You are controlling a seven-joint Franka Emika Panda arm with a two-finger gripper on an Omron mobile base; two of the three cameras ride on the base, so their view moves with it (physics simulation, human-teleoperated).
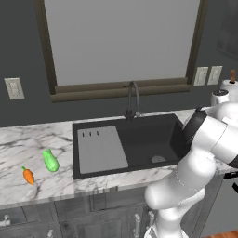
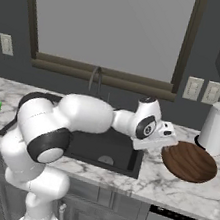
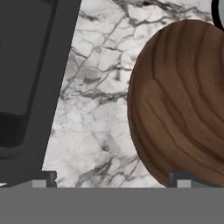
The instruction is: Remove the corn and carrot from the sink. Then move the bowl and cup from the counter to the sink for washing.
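Wooden bowl [image 3: 183,105] beneath spread fingers [image 3: 43,178]; left base view shows corn [image 1: 50,160], carrot [image 1: 29,175].

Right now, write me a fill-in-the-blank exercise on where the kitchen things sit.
1. The corn and carrot lie on the counter to the ____ of the sink.
2. The bowl is made of dark ____.
3. The gripper hangs with its jaws ____ beside the bowl.
Missing words: left; wood; open
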